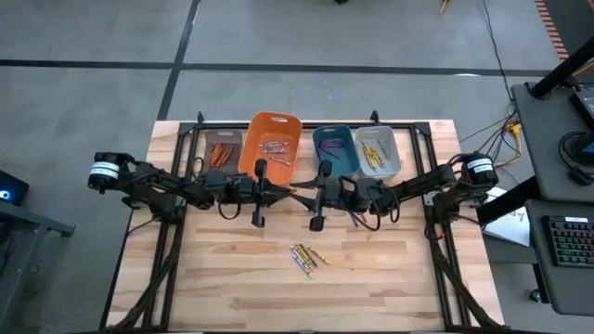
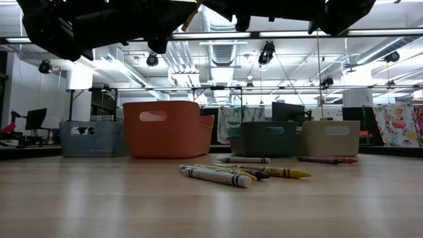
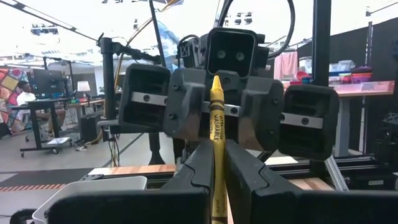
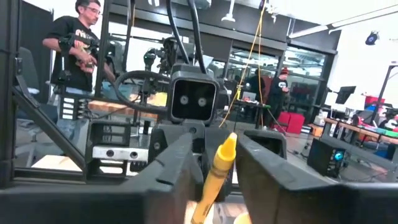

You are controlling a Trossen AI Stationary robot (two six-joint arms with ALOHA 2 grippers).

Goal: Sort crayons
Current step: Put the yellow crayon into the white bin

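Crayons (image 1: 306, 256) lie in a small loose cluster on the near middle of the wooden table (image 1: 390, 288), several of them side by side or overlapping, yellow and greyish sticks among them, and the low view shows a couple more strays (image 2: 321, 159) lying farther back toward the right-hand bins. Above the table's middle the two arms meet nose to nose: the left gripper (image 3: 217, 180) has its fingers pressed together on a yellow crayon (image 3: 217, 146), which stands up between them with its tip pointing at the other arm, and the right gripper (image 4: 214, 165) faces it with its fingers (image 4: 171, 165) on either side of the same yellow crayon (image 4: 219, 168); whether they already bear on it cannot be told. This looks like a hand-over in mid-air, the left arm passing the stick to the right, probably because the bin holding yellow sticks sits on the right. Next, the right fingers need to close firmly on the crayon before the left ones let go, or it will drop. Along the far edge stand four bins: a grey bin (image 1: 221, 148) with orange-red crayons at far left, then a large orange bin (image 1: 274, 125), a teal bin (image 1: 334, 139), and a pale bin (image 1: 390, 167) holding yellow ones at far right.
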